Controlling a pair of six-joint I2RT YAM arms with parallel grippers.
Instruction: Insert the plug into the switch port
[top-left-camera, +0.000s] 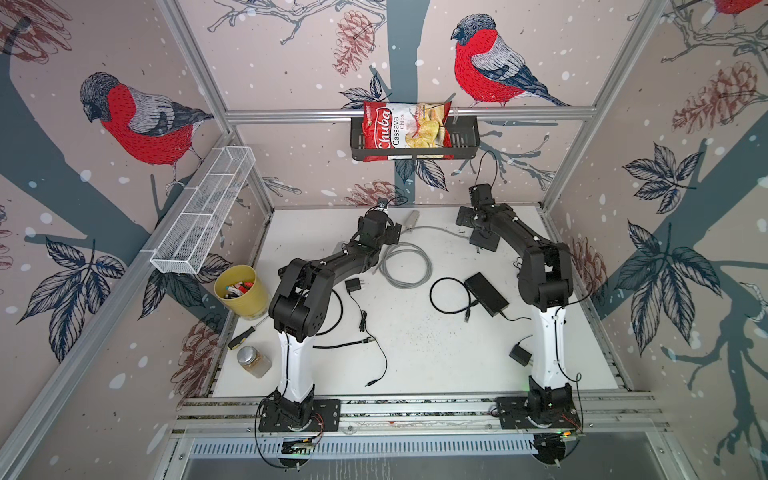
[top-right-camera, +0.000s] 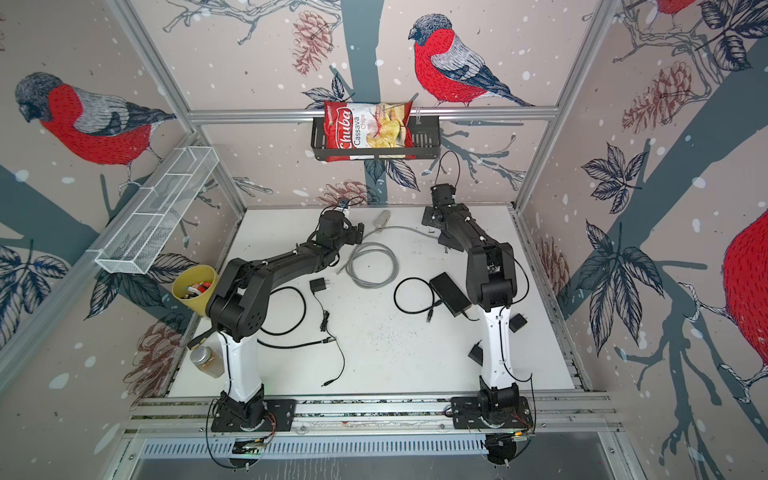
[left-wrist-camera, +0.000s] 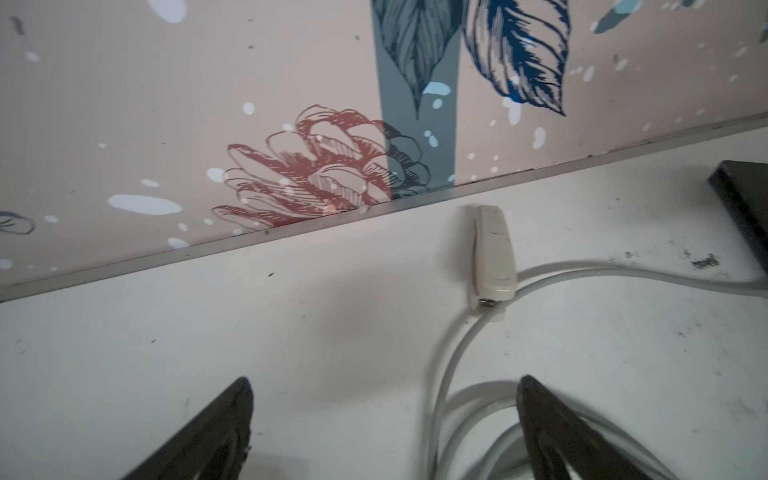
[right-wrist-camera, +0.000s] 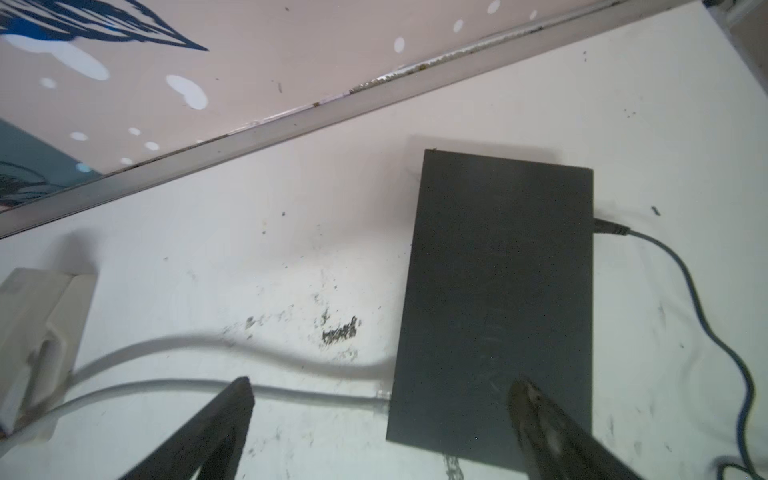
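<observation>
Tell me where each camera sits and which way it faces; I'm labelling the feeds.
Both top views: high at the front, looking down toward the back wall; the left arm and right arm show whole.
Left wrist: low behind the open left gripper, facing the back wall over the beige connector and grey cable; two fingers show.
Right wrist: behind the open right gripper, looking down on the black switch; two fingers show.
Shared: both wrist views show the connector, cable and switch.

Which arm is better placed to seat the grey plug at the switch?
Right. Its open jaws hang above the grey plug at the switch edge; the left jaws hang over the cable coil.
</observation>
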